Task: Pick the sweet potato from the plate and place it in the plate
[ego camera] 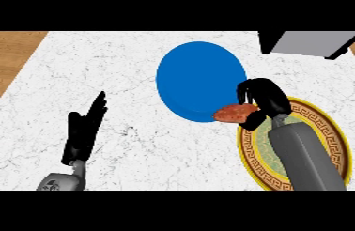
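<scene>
— Nearest us was our right forearm (305, 155), lying over the yellow-rimmed plate (251, 156) at the counter's (139, 145) near right corner. Where was the sweet potato (234, 113)?

— We held it in our right hand (267, 101), the fingers curled round its right end. It hung over the gap where the blue plate (199, 77) meets the yellow-rimmed one, just past the patterned rim.

— Which way did it lie?

— Its long axis ran roughly left to right along the counter, the free, rounded end pointing left toward the blue plate, which sat near the middle of the far edge.

— Any writing?

— We read none. The yellow-rimmed plate bore only a brown key-pattern band. A grey box (308, 43) stood at the far right corner, unmarked.

— And our left hand (84, 129)?

— It rested near the counter's near left side, fingers straight and together, holding nothing.
</scene>
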Tool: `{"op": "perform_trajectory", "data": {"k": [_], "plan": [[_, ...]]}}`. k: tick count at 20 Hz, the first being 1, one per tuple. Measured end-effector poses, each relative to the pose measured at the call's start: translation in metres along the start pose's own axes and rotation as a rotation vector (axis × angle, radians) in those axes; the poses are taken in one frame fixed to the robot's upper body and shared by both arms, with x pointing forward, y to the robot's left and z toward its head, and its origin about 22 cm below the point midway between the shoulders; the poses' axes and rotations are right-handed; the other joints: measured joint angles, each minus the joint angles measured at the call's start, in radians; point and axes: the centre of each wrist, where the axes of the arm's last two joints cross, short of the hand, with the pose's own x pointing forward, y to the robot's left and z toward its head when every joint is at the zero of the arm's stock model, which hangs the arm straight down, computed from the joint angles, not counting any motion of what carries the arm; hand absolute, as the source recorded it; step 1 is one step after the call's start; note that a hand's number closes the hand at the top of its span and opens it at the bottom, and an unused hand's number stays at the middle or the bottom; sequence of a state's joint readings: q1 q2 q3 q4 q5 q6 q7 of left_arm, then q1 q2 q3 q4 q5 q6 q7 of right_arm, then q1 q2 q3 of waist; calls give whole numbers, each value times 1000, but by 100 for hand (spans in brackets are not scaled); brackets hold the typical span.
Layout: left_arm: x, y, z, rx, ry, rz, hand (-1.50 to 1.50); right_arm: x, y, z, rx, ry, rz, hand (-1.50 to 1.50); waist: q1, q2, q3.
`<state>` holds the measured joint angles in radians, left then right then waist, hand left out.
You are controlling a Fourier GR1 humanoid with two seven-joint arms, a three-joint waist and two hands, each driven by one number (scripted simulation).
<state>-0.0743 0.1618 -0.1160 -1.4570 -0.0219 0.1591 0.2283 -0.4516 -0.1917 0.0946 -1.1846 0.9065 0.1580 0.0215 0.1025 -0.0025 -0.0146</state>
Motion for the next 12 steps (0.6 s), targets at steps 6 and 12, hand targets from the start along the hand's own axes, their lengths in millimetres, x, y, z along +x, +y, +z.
{"op": "perform_trajectory", "data": {"k": [6,12], "plan": [[2,-5,-3,-18,4,-8,0,105,-19,-30,-297,106,14,150,18,0,7],[5,-7,-6,-22,-4,-12,0,181,-45,-43,-570,256,30,150,18,5,9]]}}
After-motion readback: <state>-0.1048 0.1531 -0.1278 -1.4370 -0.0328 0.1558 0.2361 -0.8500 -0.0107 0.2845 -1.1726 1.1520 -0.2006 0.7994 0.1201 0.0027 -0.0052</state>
